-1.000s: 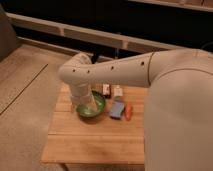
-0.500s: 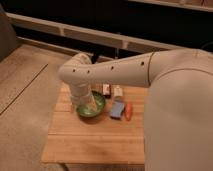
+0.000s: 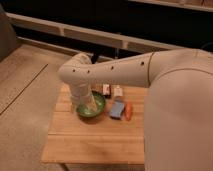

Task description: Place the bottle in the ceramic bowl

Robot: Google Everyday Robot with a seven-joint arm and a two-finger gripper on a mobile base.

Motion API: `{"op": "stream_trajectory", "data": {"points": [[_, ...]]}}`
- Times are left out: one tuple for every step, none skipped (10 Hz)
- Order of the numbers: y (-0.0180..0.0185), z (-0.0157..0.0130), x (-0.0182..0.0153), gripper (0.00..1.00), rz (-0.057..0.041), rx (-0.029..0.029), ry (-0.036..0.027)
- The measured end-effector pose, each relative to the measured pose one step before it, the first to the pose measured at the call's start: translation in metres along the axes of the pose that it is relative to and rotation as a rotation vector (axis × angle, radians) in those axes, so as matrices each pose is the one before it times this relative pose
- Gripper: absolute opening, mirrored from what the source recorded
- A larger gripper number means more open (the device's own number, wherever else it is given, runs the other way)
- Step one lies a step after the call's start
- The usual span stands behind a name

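The ceramic bowl (image 3: 97, 109), dark green and glossy, stands on the left half of the wooden table (image 3: 95, 137). My arm comes in from the right, bends and reaches straight down above the bowl. My gripper (image 3: 86, 106) is at the bowl's left side, mostly hidden behind my own wrist. A pale shape (image 3: 89, 108) shows against the bowl right under the wrist. I cannot tell whether it is the bottle or part of the gripper. No bottle shows anywhere else on the table.
Right of the bowl lie a blue block (image 3: 117, 109) and an orange object (image 3: 129, 111). Behind them stand a small dark red-and-white box (image 3: 106, 90) and a pale box (image 3: 118, 91). My large white arm covers the table's right side.
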Motion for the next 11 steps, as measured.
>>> {"op": "stream_trajectory", "data": {"points": [[-0.00006,0.00017,0.00014,0.65,-0.00014,0.00035,0.00044],[-0.00022,0.0,-0.00005,0.65,0.00033,0.00009,-0.00007],[0.00031,-0.00004,0.0,0.65,-0.00039,-0.00025,-0.00009],[-0.00007,-0.00001,0.00002,0.65,0.00004,0.00008,0.00002],[-0.00023,-0.00035,-0.00051,0.65,-0.00144,0.00159,-0.00277],[-0.00125,-0.00117,-0.00134,0.65,-0.00125,0.00239,-0.00678],[-0.00452,-0.00501,-0.01019,0.65,-0.02561,-0.00665,-0.04291],[-0.00941,-0.00745,-0.01477,0.65,-0.0365,-0.0042,-0.05778],[-0.00942,-0.00856,-0.01571,0.65,-0.03826,-0.00959,-0.06064],[-0.02555,-0.02185,-0.03155,0.65,-0.07391,-0.01937,-0.12196],[-0.02074,-0.01346,-0.01585,0.65,-0.02318,-0.0085,-0.06652]]}}
